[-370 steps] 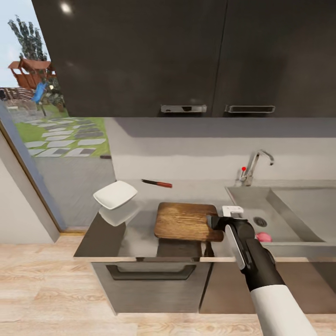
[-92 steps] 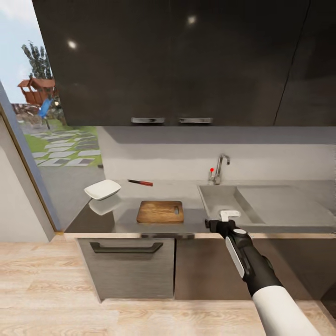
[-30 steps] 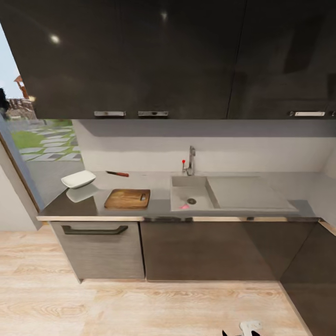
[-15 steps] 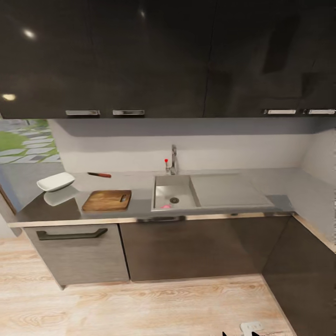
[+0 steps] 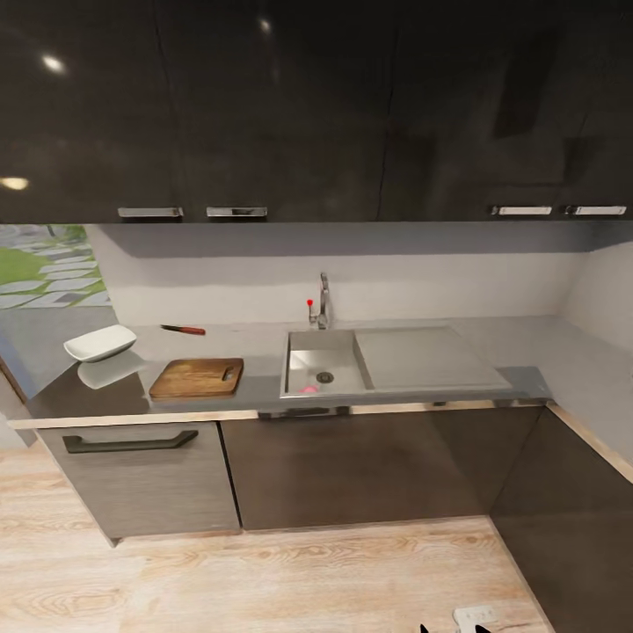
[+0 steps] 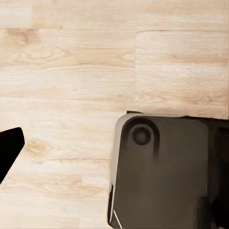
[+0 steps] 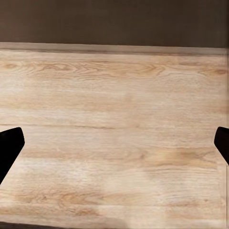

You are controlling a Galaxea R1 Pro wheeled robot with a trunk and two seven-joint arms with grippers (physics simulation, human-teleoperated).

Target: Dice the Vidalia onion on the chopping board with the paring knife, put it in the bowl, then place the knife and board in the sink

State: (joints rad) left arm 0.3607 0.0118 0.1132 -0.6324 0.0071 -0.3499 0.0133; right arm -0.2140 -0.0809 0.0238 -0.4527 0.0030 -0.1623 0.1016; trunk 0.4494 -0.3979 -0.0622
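I stand well back from the countertop. The grey sink is set into it, with the pinkish Vidalia onion lying by the drain. Left of the sink lies the brown chopping board. Behind the board rests the red-handled paring knife, and the white bowl sits at the far left end. My right gripper hangs low over the floor, far from the counter. In the right wrist view, the right gripper is open and holds nothing. My left gripper also points at the floor, one fingertip showing wide out.
Dark wall cabinets hang above the counter. A drawer with a dark handle sits under the board. Dark base cabinets run right and turn the corner. Wooden floor lies between me and the counter. My base is below the left gripper.
I have backed away from the counter since the first frames, and the right arm has dropped low. In the last half second the view shifted only slightly; nothing on the counter moved.
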